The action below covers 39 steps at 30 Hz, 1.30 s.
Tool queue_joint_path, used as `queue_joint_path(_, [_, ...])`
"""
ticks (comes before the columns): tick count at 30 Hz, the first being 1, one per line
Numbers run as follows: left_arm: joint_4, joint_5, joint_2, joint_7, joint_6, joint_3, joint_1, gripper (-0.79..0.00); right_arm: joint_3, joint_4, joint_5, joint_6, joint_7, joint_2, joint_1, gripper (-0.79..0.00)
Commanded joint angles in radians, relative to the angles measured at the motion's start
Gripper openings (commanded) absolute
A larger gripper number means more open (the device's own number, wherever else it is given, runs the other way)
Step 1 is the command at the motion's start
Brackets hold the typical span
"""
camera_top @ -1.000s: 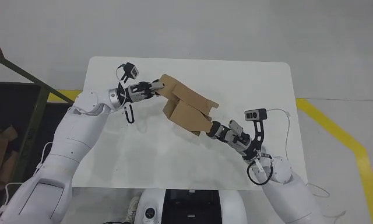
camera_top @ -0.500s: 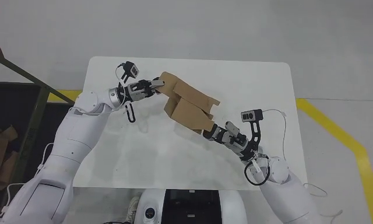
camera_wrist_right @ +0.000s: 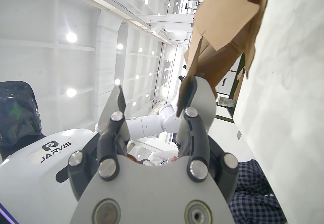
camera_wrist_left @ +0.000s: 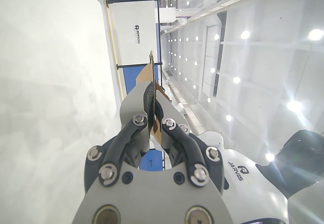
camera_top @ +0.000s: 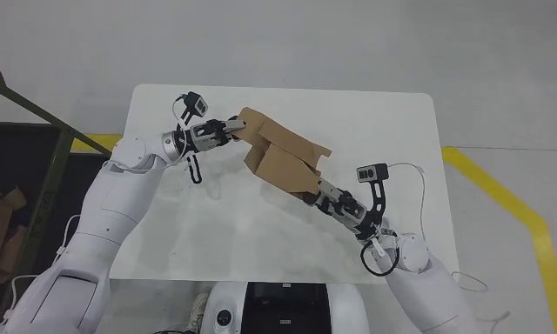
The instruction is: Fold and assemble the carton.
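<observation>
— Where is the carton [camera_top: 280, 156]?

— Near the middle of the white bench [camera_top: 392, 125], a little toward the far side. It is brown cardboard, partly opened, and is held at a slant between the two arms, with loose flaps sticking out at its near-right end.

— Is it resting on the bench?

— No. It is held up in the air above the bench, with the left gripper pinching it.

— What about the left gripper [camera_top: 233, 130]?

— It is at the carton's far-left end. In its own wrist view the left gripper [camera_wrist_left: 152, 98] is pinched tight on a thin cardboard edge, and the fluted edge of the board runs straight out from between the pads.

— And the right gripper [camera_top: 318, 193]?

— It is at the opposite, near-right end, by the flaps. In the right wrist view it is partly open and closing. The corner of a flap lies against the inner face of one finger [camera_wrist_right: 201, 98], while the other finger [camera_wrist_right: 117, 100] stands well apart from the cardboard. So it touches the carton but has nothing clamped.

— Anything else around?

— A yellow line [camera_top: 487, 182] on the floor beyond the bench's right side, and a dark bin [camera_top: 17, 195] on the floor to the left.
</observation>
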Motion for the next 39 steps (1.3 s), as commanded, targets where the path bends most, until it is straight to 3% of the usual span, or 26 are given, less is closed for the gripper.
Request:
queue_joint_path(1, [-0.003, -0.003, -0.001, -0.004, 0.003, -0.002, 0.002, -0.785, 0.000, 0.002, -0.005, 0.004, 0.001, 0.000, -0.001, -0.453])
queue_joint_path(17, [-0.076, -0.034, -0.003, -0.039, 0.031, -0.029, 0.036, -0.785, -0.014, 0.022, -0.036, 0.037, 0.012, -0.005, 0.007, -0.508])
queue_joint_path(32, [-0.113, -0.013, -0.004, -0.036, 0.047, -0.044, 0.061, -0.785, -0.021, 0.022, -0.063, 0.050, 0.014, -0.008, 0.006, -0.730])
queue_joint_path(33, [-0.114, -0.010, -0.005, -0.036, 0.046, -0.045, 0.062, -0.785, -0.021, 0.022, -0.065, 0.051, 0.014, -0.008, 0.006, -0.776])
queue_joint_path(36, [-0.117, -0.002, -0.005, -0.044, 0.053, -0.046, 0.063, -0.785, -0.020, 0.020, -0.072, 0.053, 0.017, -0.008, 0.006, -0.785])
queue_joint_path(37, [-0.118, 0.001, -0.004, -0.047, 0.056, -0.047, 0.064, -0.686, -0.020, 0.020, -0.074, 0.053, 0.017, -0.008, 0.006, -0.785])
queue_joint_path(39, [-0.121, 0.006, -0.004, -0.054, 0.060, -0.049, 0.066, -0.379, -0.019, 0.019, -0.079, 0.053, 0.017, -0.008, 0.006, -0.785])
